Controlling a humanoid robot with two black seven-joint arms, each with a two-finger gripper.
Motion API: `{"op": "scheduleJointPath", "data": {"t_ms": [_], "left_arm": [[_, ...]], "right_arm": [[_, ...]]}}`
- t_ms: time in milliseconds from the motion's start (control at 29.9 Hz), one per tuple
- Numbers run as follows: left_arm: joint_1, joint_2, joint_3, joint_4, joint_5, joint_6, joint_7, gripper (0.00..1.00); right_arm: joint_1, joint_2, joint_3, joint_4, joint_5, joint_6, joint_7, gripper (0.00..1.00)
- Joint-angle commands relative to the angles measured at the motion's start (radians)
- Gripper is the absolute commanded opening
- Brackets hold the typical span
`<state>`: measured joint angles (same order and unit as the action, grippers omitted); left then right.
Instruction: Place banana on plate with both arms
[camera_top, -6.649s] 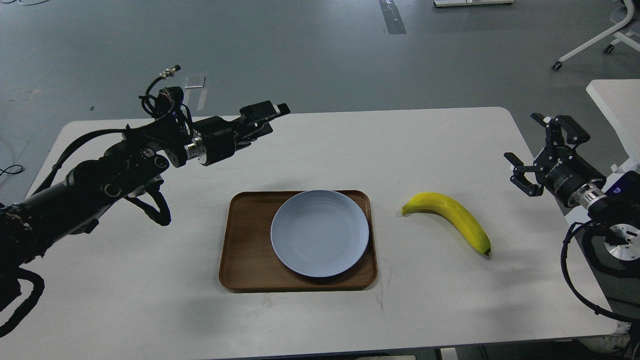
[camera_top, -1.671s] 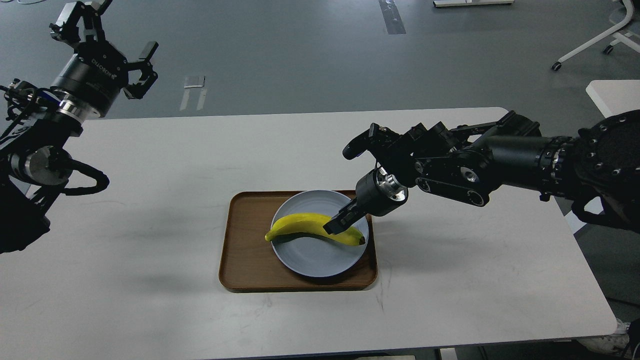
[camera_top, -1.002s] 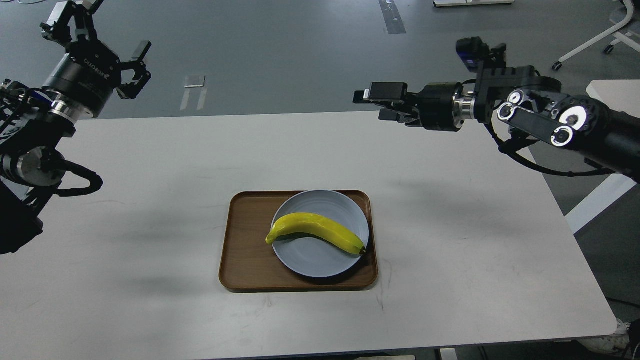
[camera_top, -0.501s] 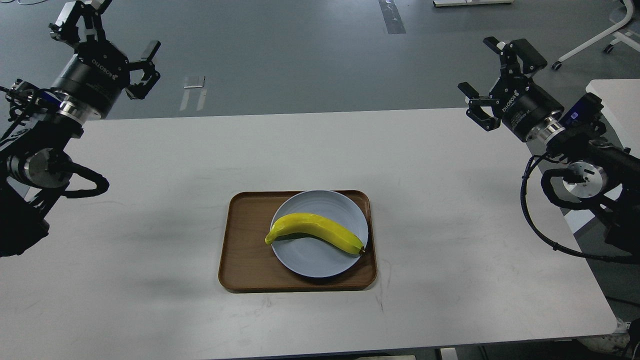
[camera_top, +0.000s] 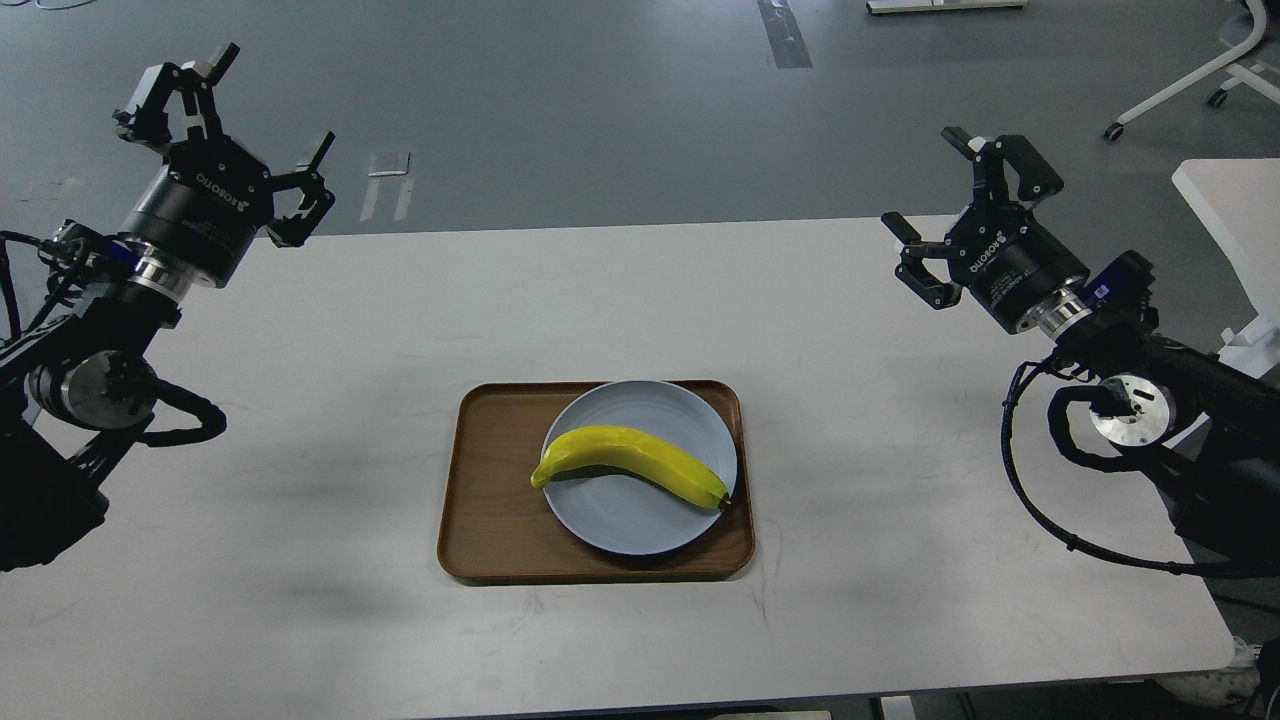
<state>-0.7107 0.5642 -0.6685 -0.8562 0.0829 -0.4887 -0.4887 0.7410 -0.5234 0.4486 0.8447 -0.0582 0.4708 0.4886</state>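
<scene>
The yellow banana (camera_top: 630, 462) lies across the pale blue-grey plate (camera_top: 640, 520), stem end at the left rim, dark tip at the right rim. The plate sits on the right part of a brown wooden tray (camera_top: 495, 480). My left gripper (camera_top: 222, 135) is open and empty, raised above the table's far left corner. My right gripper (camera_top: 955, 205) is open and empty, raised above the table's far right side. Both are well away from the banana.
The white table (camera_top: 300, 620) carries the tray at its middle. A second white table edge (camera_top: 1225, 200) and a wheeled white stand (camera_top: 1200, 80) stand at the far right, on the grey floor beyond.
The right gripper let go of the banana on the plate, then drew back up and to the right and opened. Over the last half second both grippers sank a little lower.
</scene>
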Motion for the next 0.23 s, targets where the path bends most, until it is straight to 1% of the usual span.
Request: {"op": "scheduleJointPath", "data": {"t_ms": [0,200], "left_arm": [[0.000,0.014,0.000,0.002,0.005,0.000,0.000,0.99],[0.002,0.008,0.001,0.009,0.012,0.000,0.000,0.99]], "right_arm": [[-0.017,0.002,0.019,0.017,0.000,0.002,0.000,1.00],[-0.028,0.026,0.025,0.013,0.000,0.000,0.000,1.00]]}}
